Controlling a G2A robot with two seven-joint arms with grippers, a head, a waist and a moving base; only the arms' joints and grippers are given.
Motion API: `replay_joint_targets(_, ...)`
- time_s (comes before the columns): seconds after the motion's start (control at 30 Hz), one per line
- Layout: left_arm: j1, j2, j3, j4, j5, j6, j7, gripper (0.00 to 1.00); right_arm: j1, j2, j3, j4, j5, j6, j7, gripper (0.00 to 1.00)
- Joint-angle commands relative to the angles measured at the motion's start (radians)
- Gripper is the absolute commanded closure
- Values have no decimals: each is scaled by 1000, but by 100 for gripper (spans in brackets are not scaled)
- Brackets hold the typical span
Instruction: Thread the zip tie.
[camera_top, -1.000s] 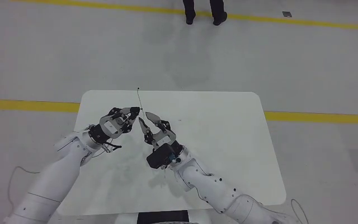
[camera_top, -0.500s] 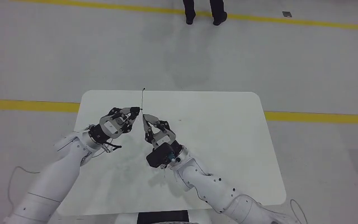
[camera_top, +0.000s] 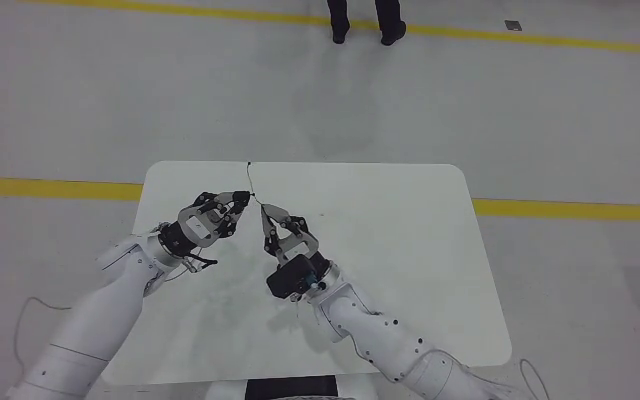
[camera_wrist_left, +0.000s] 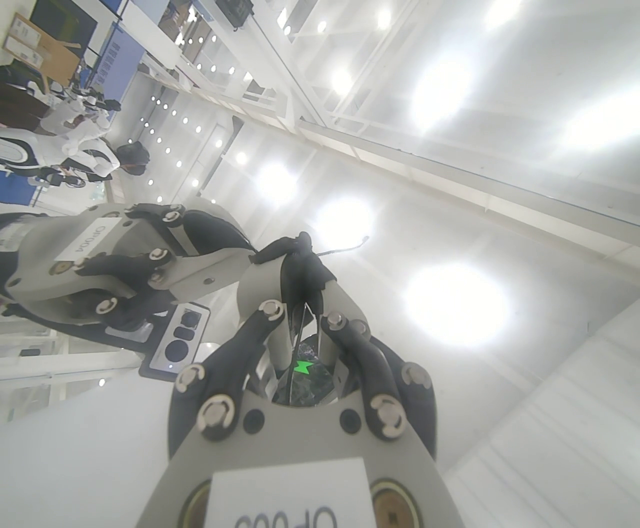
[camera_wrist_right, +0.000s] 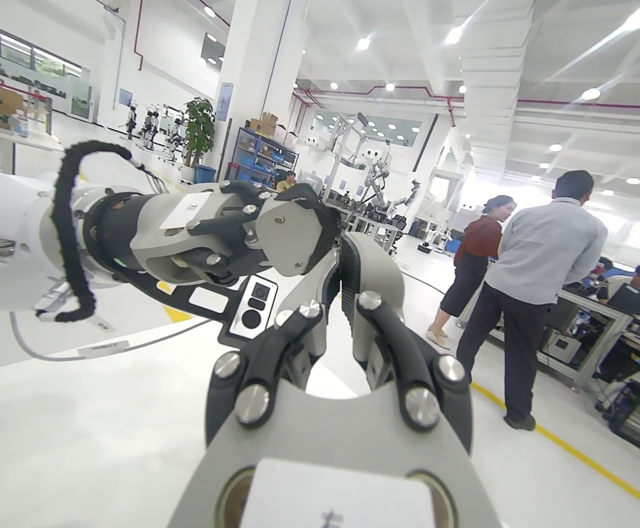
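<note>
we had both grippers at the tie (camera_top: 251, 179)
left gripper (camera_top: 241, 199) pinched it, tail pointing up-frame; right gripper (camera_top: 264, 211), pressed together, just beside.

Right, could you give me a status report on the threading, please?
Left tool shut on zip tie. Right tool shut, tip at left's. Free end sticks out past both tips. Nothing in the way.

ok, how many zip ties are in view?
1. The zip tie, thin and black, is pinched in the left gripper above the table's far half, with the right gripper shut right beside it. Another could be hidden under the arms.
</note>
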Motion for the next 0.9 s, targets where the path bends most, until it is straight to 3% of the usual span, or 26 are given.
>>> replay_joint_targets(0.0,0,0,0,0,0,0,0,100,-6,3,6,-2,0,0,-1,100)
replay_joint_targets(0.87,0,0,0,0,0,0,0,100,-65,25,60,-38,0,0,-3,100)
